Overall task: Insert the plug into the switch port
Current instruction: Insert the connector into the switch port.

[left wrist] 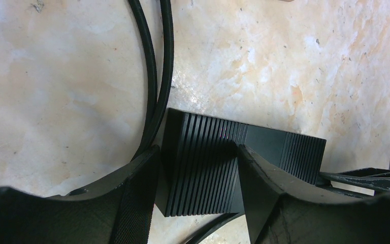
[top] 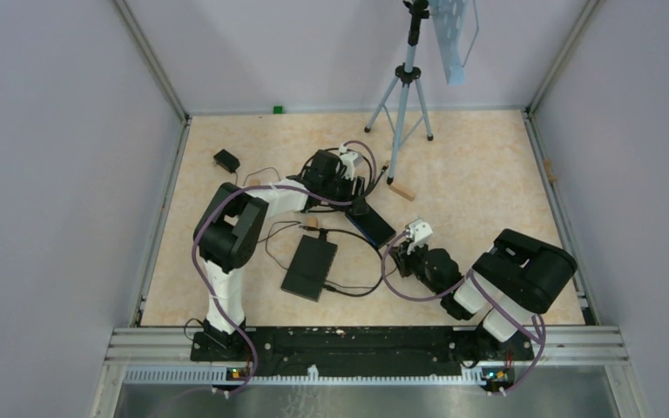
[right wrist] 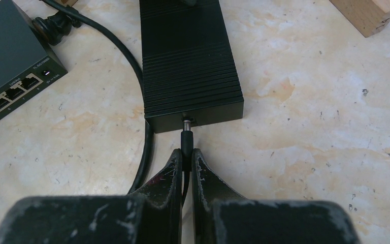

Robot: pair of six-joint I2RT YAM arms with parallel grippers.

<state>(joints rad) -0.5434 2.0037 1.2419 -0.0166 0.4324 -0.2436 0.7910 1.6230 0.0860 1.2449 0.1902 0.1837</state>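
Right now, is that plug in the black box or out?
Partly in: metal of the plug shows at the port of the black box; right gripper pinches it.

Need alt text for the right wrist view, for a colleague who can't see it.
The right gripper pinches a black barrel plug whose tip meets the socket of a ribbed black box. A network switch lies left, a wooden block top right.

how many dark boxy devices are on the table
3. A small box far left; a flat box near the middle; a ribbed box gripped by the left end effector, with the right end effector holding a plug at it. Arms may hide others.
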